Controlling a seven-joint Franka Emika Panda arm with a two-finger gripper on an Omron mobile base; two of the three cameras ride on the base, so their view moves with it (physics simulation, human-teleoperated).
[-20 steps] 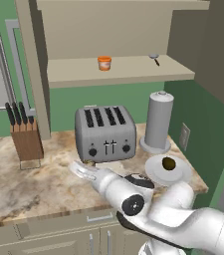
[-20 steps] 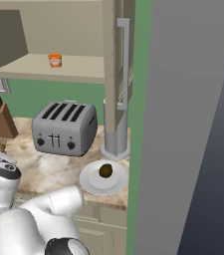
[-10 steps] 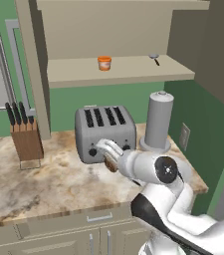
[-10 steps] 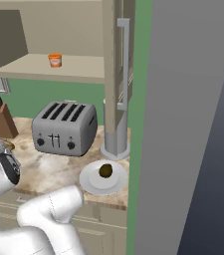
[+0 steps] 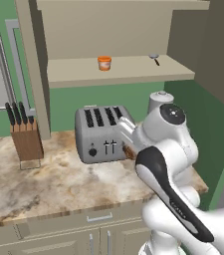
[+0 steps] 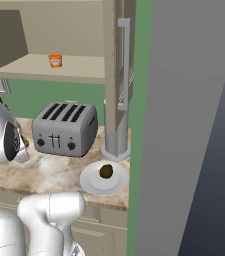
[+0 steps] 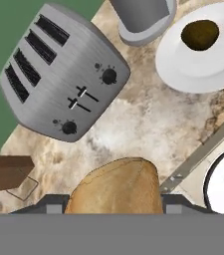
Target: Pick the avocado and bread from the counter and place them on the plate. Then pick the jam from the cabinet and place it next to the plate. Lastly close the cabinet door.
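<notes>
Sitting near the centre of the white plate [image 6: 91, 183], toward 1 o'clock in the hand view: the dark olive avocado [image 6: 106, 171], egg-shaped. Filling the 6 o'clock edge of the hand view, raised over the marbled bench [image 5: 44, 184]: the tan bread [image 7: 116, 187], a rounded loaf-like chunk. Standing upright on the open cabinet [image 5: 118, 72] shelf, toward 12 o'clock above the bench: the orange jam [image 5: 104, 63] jar.

Avocado [image 6: 106, 171] on plate [image 6: 91, 183], right of toaster [image 6: 65, 128]; jam [image 6: 55, 60] on cabinet shelf [image 6: 79, 69].
</notes>
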